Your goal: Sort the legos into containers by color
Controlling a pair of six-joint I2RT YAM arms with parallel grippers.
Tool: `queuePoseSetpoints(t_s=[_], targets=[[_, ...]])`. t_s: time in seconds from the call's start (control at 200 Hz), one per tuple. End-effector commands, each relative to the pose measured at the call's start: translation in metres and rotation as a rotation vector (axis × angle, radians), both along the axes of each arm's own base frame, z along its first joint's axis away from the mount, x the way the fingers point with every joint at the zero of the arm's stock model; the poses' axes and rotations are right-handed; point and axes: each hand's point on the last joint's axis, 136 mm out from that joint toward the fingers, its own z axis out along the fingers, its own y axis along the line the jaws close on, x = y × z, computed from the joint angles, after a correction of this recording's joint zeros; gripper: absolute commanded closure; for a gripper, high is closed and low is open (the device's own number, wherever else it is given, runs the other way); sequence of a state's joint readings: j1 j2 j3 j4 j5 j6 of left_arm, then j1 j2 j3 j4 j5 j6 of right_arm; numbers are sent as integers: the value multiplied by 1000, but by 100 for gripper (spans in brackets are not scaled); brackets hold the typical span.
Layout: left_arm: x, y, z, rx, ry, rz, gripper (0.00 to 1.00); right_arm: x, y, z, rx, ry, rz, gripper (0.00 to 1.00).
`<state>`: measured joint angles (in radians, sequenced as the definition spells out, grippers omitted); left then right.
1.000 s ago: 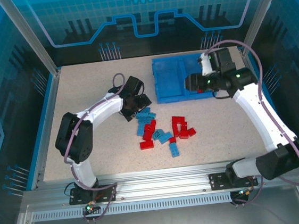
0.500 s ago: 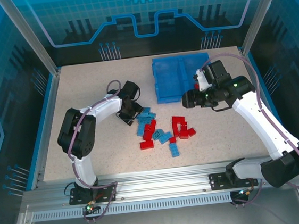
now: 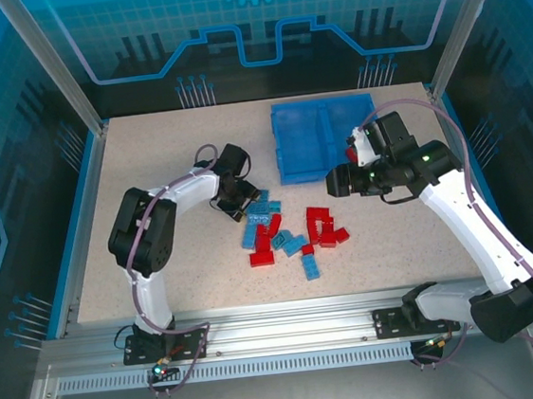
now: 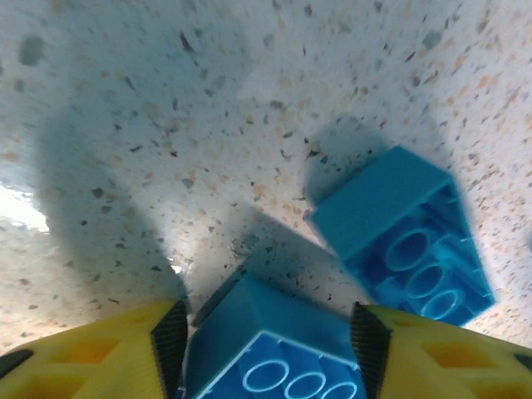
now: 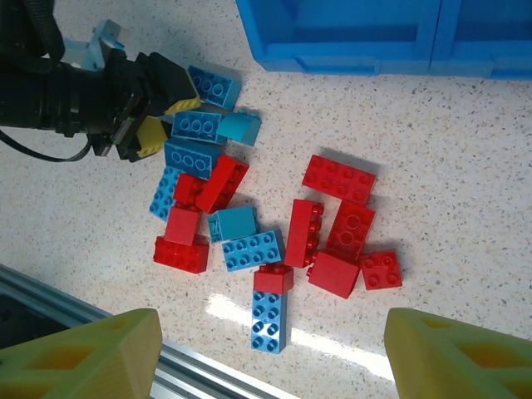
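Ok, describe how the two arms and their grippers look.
The left arm and right arm have white shells, black joints and lilac cables looping alongside. Small green lights glow near the right wrist. The left gripper and right gripper have yellow fingers; the left's carry black ribbed pads.

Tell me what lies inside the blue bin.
No legos show in the left compartment, but a red one shows in the visible part of the right compartment. The right arm covers its near right corner.
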<state>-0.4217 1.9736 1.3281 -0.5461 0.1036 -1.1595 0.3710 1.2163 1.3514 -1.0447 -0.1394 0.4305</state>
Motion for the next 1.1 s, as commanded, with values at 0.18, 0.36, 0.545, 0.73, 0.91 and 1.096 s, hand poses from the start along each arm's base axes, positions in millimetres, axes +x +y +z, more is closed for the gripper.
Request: queuePoseSetpoints(t_s=[0.18, 0.36, 0.545, 0.73, 0.91, 1.096], targets=[[-15, 6, -24, 50, 103, -34, 40, -12, 1, 1, -3, 13, 10, 27], [-16, 1, -22, 23, 100, -72, 44, -14, 0, -1, -8, 19, 9, 26], [-8, -2, 2, 86, 18, -246, 30, -17, 1, -8, -8, 39, 12, 26], [-2, -2, 21, 169, -52, -413, 21, -17, 2, -9, -4, 40, 16, 26], [20, -8, 41, 213, -167, -531, 16, -17, 2, -9, -10, 39, 19, 26], [43, -13, 38, 262, -206, -634, 1, -18, 1, -10, -15, 45, 21, 25]])
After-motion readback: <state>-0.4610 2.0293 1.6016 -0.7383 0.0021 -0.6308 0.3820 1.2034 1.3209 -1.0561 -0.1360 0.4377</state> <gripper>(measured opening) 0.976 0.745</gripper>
